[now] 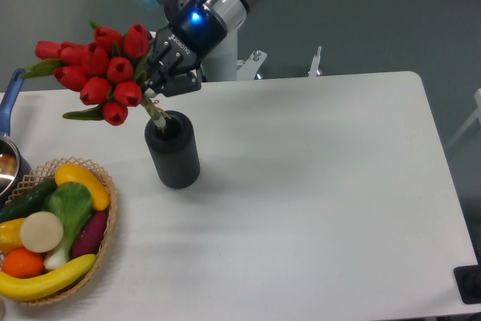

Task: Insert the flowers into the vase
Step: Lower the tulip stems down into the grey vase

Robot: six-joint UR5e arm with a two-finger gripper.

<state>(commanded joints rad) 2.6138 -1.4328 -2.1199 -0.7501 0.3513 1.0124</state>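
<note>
The flowers (101, 69), a bunch of red tulip buds with green leaves, hang tilted to the left above the table. My gripper (156, 79) is shut on their stems just below the buds. The stem ends (158, 116) hover over the round mouth of the vase (173, 149), a matte black cylinder standing upright on the white table. The buds lean out to the vase's upper left. The gripper is just above and slightly left of the vase's mouth.
A wicker basket (105, 219) with fruit and vegetables sits at the front left, close to the vase. A pot with a blue handle (9, 99) stands at the left edge. A black object (470, 283) is at the front right corner.
</note>
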